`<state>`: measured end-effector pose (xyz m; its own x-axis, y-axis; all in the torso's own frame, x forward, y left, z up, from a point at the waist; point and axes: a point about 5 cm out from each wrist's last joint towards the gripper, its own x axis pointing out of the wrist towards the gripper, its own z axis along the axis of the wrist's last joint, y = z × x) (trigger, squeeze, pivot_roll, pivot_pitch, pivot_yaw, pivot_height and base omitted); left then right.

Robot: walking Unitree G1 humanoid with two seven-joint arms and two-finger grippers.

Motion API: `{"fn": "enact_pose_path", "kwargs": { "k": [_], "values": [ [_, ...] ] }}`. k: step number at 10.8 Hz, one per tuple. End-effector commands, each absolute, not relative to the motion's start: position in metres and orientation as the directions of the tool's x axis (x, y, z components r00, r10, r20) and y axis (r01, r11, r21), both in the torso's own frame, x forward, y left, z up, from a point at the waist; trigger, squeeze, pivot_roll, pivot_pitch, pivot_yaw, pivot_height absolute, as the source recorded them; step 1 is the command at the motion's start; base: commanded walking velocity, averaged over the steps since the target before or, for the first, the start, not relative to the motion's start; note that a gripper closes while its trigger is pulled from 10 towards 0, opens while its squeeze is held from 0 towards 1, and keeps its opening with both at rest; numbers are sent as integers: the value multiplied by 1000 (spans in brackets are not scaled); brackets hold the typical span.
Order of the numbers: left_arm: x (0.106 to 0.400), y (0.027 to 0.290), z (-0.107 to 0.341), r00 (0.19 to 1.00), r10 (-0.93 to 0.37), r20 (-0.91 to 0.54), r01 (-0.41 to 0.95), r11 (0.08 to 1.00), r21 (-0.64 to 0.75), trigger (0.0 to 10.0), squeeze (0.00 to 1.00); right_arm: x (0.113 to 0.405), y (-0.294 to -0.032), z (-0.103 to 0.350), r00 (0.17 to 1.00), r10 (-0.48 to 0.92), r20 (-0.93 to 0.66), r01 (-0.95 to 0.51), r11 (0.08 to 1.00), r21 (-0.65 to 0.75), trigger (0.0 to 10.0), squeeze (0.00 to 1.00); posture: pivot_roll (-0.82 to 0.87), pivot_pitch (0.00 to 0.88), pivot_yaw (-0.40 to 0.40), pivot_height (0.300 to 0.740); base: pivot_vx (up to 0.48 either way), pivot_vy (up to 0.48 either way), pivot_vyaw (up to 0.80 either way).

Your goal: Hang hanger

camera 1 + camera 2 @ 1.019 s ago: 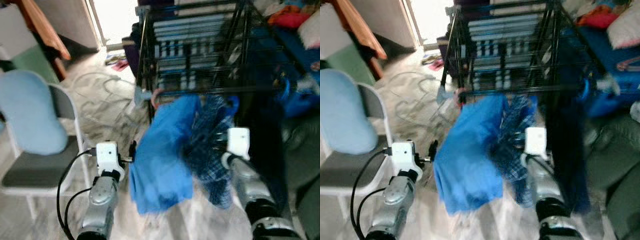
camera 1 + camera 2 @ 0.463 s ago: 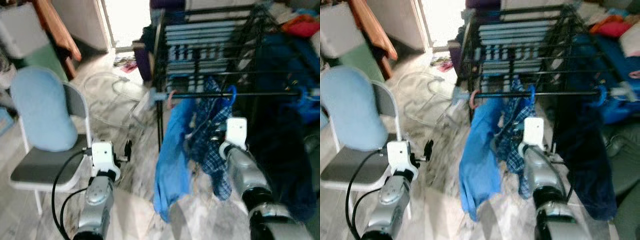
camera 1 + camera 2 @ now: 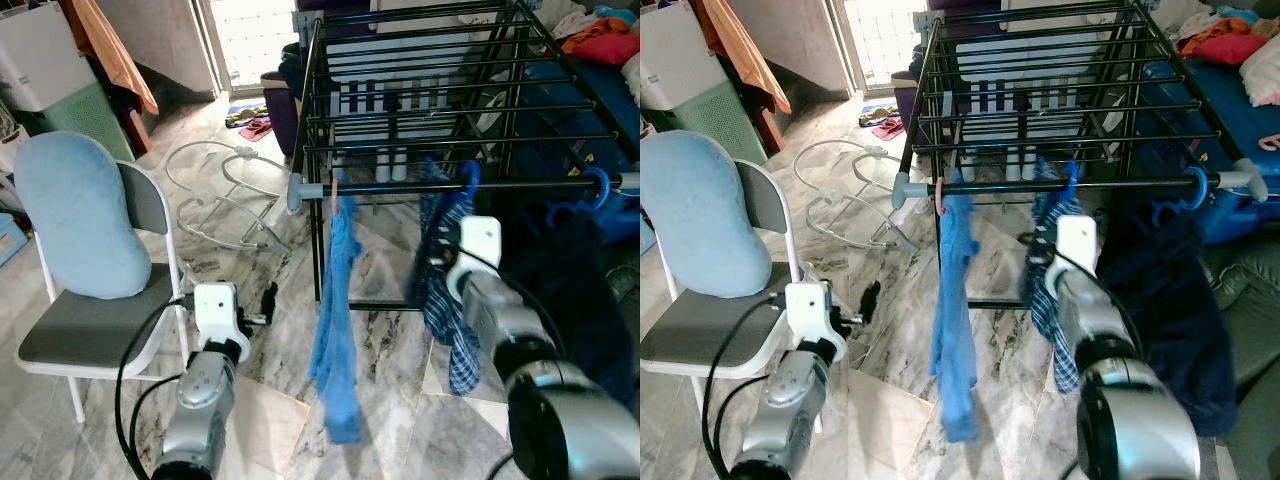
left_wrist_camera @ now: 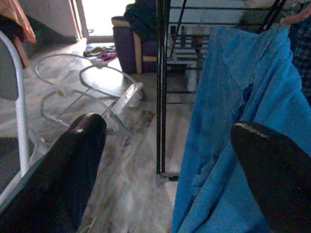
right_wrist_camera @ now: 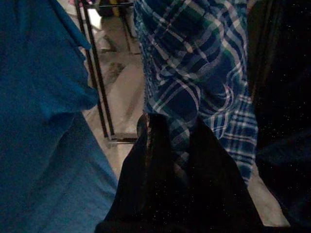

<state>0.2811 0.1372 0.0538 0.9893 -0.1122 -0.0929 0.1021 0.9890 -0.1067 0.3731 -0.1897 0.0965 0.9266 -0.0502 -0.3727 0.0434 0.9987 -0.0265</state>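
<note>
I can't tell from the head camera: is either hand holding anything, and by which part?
The right hand pinches the plaid shirt's lower fabric. The left hand is open, holding nothing.

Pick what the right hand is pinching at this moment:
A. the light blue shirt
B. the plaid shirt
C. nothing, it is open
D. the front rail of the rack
B: the right wrist view shows the right hand shut on the lower edge of the plaid shirt, which hangs from the rack.

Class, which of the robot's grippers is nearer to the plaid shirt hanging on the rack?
The right. The right gripper is shut on the plaid shirt; the left gripper hangs open past the blue shirt, near the chair.
</note>
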Motion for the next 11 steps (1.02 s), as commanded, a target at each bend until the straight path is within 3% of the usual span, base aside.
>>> {"fn": "enact_pose_path", "kwargs": {
  "k": [1,11],
  "values": [
    [279,143,54,990,-101,-99,91,990,-104,10000,0,379,-179,103,924,-9,-381,-6,999,-37,10000,0,-108,0,77,740,0,0,0],
    [269,147,53,986,-107,-126,95,991,-98,10000,0,368,-174,80,864,29,-502,-21,1000,21,10000,0,-72,0,73,740,0,0,0]
  ]
}}
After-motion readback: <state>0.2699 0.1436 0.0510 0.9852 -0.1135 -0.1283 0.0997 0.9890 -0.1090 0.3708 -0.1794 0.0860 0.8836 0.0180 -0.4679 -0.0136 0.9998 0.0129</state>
